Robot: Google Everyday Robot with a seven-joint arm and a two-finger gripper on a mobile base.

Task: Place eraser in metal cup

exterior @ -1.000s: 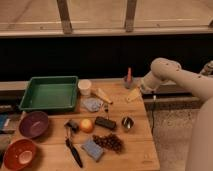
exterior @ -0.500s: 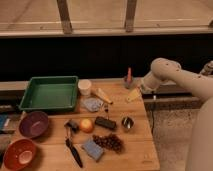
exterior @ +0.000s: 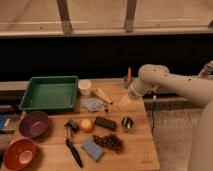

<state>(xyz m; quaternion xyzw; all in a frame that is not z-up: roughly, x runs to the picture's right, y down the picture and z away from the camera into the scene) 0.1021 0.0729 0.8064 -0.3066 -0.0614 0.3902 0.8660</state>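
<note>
The eraser [exterior: 105, 123], a small flat black block, lies on the wooden table [exterior: 135, 150] just right of the orange fruit [exterior: 87, 125]. The metal cup [exterior: 127, 122], tiny and shiny with a dark inside, stands a little to the eraser's right. My gripper [exterior: 133, 93] hangs at the end of the white arm over the table's back right part, well behind the cup and the eraser.
A green tray [exterior: 49, 93], a white cup [exterior: 85, 87], a dark cup with a red-tipped stick [exterior: 128, 79], a purple bowl [exterior: 33, 124], an orange bowl [exterior: 18, 154], a blue-grey sponge [exterior: 93, 148], grapes [exterior: 110, 142] and a black-handled utensil [exterior: 74, 150] stand on the table.
</note>
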